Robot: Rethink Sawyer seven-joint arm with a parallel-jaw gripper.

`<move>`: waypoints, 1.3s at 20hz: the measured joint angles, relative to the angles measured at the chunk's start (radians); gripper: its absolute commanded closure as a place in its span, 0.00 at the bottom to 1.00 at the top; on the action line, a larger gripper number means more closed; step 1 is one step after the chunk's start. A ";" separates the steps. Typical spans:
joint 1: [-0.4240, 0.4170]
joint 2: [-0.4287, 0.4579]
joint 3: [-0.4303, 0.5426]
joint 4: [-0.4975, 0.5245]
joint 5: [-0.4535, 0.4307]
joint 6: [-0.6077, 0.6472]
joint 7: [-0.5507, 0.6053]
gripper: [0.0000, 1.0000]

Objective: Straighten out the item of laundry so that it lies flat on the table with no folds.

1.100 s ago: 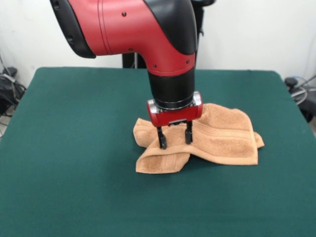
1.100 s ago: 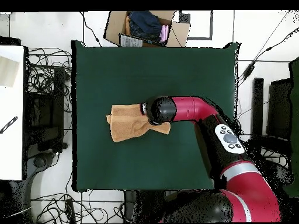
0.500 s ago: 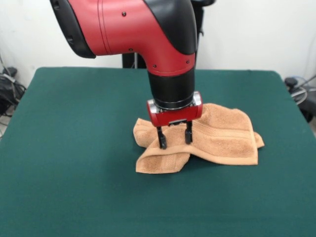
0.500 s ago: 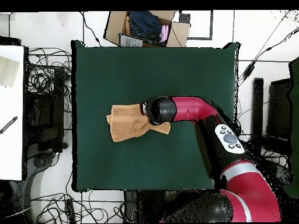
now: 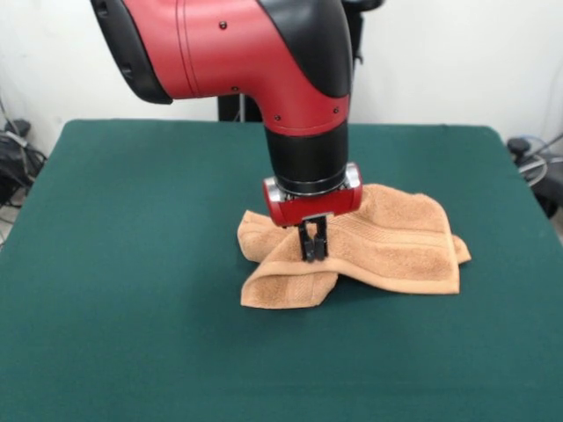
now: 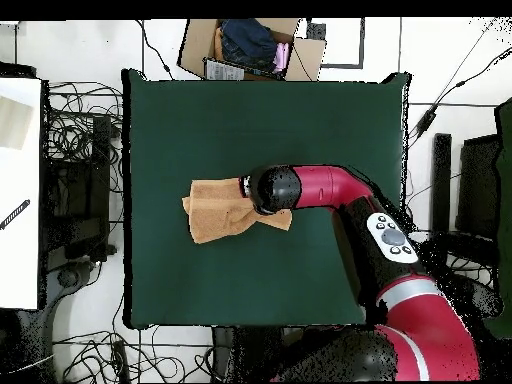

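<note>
The item of laundry point(image 5: 396, 242) is an orange-tan towel lying crumpled on the green table point(image 5: 132, 264), with a folded-over flap at its front left. In the overhead view the towel point(image 6: 212, 210) lies left of centre, partly hidden under the arm. My gripper point(image 5: 313, 252) comes straight down onto the towel's raised fold near its left part. Its two black fingers are pressed together at a ridge of the cloth. In the overhead view the red arm's wrist hides the gripper.
A cardboard box point(image 6: 250, 45) with clothes stands beyond the table's far edge in the overhead view. Cables and equipment point(image 6: 80, 190) lie on the floor around the table. A white surface point(image 6: 20, 190) sits at the left.
The gripper's fingers, spread apart over the towel in the earlier frames, have come together on the fold. The arm has stayed in place and the towel has barely shifted.
</note>
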 measured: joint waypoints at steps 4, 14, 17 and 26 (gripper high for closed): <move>0.004 0.000 -0.002 0.000 0.000 -0.005 0.000 1.00; 0.004 0.000 -0.004 0.000 0.000 -0.005 0.000 1.00; 0.005 -0.008 -0.006 0.000 0.000 -0.009 0.000 1.00; 0.010 -0.099 -0.010 0.007 0.000 -0.009 0.000 1.00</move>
